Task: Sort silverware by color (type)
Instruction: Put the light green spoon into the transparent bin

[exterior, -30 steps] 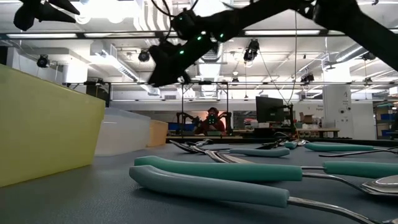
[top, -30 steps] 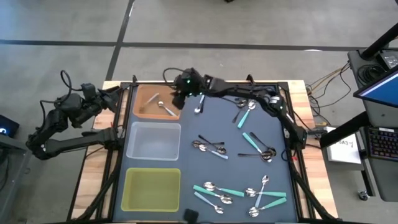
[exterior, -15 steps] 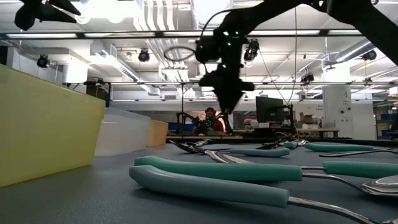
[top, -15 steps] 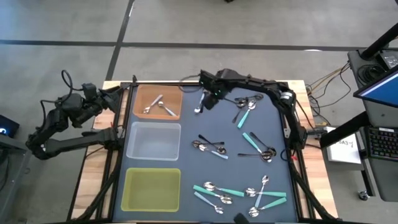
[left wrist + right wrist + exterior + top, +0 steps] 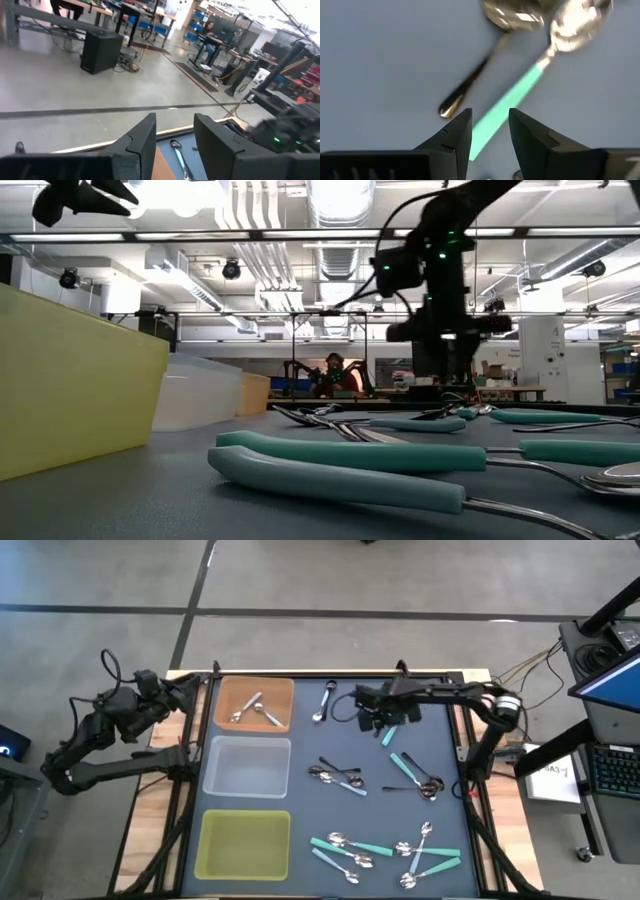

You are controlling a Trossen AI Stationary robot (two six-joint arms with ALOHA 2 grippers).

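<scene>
No legible text, label, brand, number or sign anywhere. White sheet (image 5: 551, 780) beside the table's right edge, near a keyboard (image 5: 612, 771) (dark marks on the sheet, too small to read). Monitor (image 5: 612, 690) glowing blue, contents unreadable. Nothing printed on the trays.

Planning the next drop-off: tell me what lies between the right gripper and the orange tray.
Two spoons lie between the right gripper and the orange tray; the high view shows them.
</scene>
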